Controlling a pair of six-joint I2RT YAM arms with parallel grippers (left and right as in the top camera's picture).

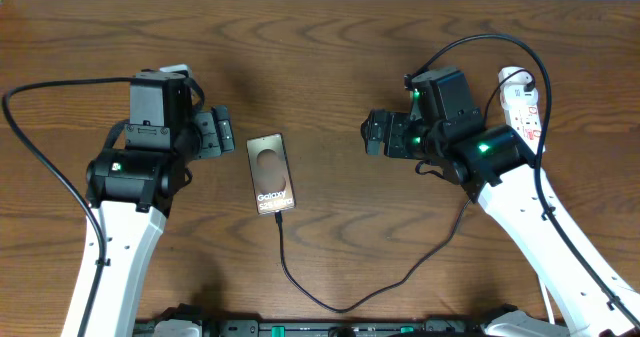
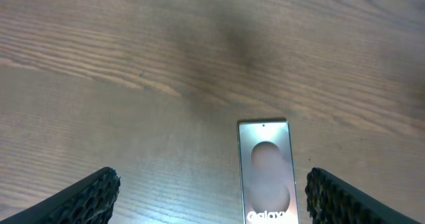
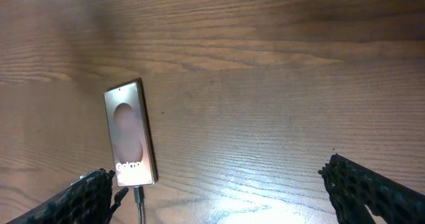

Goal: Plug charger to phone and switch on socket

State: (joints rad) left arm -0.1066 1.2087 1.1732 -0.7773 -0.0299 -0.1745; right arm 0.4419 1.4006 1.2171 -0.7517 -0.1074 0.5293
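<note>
While both arms hang over the wooden table [image 1: 330, 37], the phone [image 1: 270, 174] lies flat and face up between them, nearer the left gripper [image 1: 222, 133] than the right gripper [image 1: 372, 135].

From overhead you get the black cable [image 1: 340, 305] only until it passes under the right arm. Its tip meets the phone's lower short edge, the line drops toward the near side of the table, bends, and climbs to the right as far as the right arm [image 1: 530, 197]. Overhead is also the only view with the power strip [image 1: 522, 102], up at the far right, well apart from the phone and partly hidden behind that arm. Its switches are too small to read.

Over to the left wrist camera: fingers [image 2: 86, 201] spread wide at the bottom corners, with the phone's top half framed between them. The lettering is cut by the picture's edge, and the plugged end falls below it.

Now the right wrist camera: fingers [image 3: 372, 191] spread wide here too. The phone sits off to the left, just above the left-hand finger. This view gives the close look at the plug, sitting against the phone's lower edge, with the cable leading down out of frame.
</note>
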